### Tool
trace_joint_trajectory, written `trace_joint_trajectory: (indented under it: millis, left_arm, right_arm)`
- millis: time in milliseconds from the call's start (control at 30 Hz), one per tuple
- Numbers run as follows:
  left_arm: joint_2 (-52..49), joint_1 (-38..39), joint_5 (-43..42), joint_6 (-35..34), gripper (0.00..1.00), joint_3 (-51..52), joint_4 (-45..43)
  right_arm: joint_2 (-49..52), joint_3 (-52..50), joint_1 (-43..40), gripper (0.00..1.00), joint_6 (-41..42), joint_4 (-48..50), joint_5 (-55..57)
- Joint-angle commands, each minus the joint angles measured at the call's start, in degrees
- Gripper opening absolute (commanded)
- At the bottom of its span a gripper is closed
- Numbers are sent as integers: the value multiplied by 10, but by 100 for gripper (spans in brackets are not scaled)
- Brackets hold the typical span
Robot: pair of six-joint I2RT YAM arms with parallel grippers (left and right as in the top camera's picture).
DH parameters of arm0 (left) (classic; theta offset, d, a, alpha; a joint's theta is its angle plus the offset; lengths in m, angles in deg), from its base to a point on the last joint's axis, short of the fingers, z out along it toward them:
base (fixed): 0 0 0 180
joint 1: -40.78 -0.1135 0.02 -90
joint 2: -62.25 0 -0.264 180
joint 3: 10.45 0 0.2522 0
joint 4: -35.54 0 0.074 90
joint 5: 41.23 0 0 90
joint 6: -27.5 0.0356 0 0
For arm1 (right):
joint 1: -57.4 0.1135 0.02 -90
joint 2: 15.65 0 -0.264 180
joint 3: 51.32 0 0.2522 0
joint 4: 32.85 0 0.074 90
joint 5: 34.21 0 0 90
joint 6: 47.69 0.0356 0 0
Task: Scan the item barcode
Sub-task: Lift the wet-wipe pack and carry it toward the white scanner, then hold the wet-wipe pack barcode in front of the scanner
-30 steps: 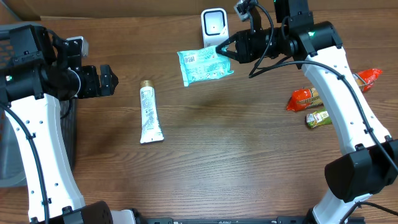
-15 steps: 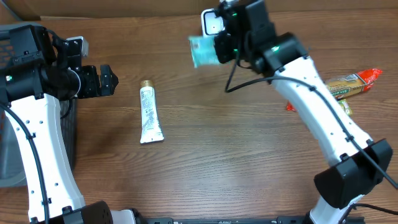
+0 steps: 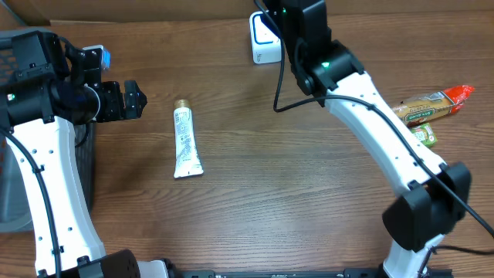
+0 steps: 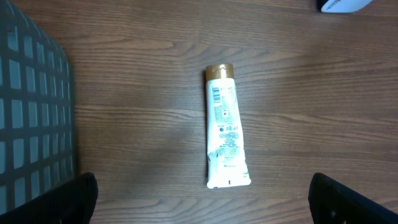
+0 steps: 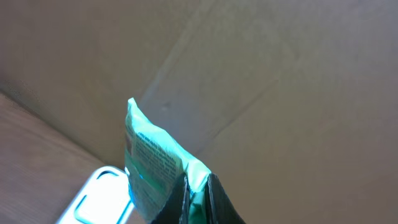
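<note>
Two right fingers (image 5: 219, 208) pinch the green packet (image 5: 155, 165) by its lower edge, holding it upright close to the white scanner (image 5: 99, 196) at the far edge of the table (image 3: 309, 193). The left fingers (image 4: 71, 202) stand spread wide above a white tube (image 4: 224, 127) lying flat.

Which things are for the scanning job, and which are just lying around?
For the job:
green packet, pinched in the right end effector
white scanner

Just lying about:
white tube
red-tipped snack packet
small green snack packet
grey basket
</note>
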Motion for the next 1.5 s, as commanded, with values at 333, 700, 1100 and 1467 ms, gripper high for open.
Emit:
trace_joint_trajectory:
  millis: [333, 700, 1100, 1467]
  left_arm:
    - [-3, 0, 1, 15, 99, -6, 0]
    - [-3, 0, 1, 15, 99, -6, 0]
    - [-3, 0, 1, 15, 100, -6, 0]
    - [-3, 0, 2, 15, 99, -6, 0]
  right_arm:
    - [191, 3, -3, 4, -369, 300, 122]
    - [217, 3, -4, 4, -382, 266, 102]
    - [217, 3, -3, 4, -380, 191, 83]
    - [218, 3, -4, 4, -382, 203, 77]
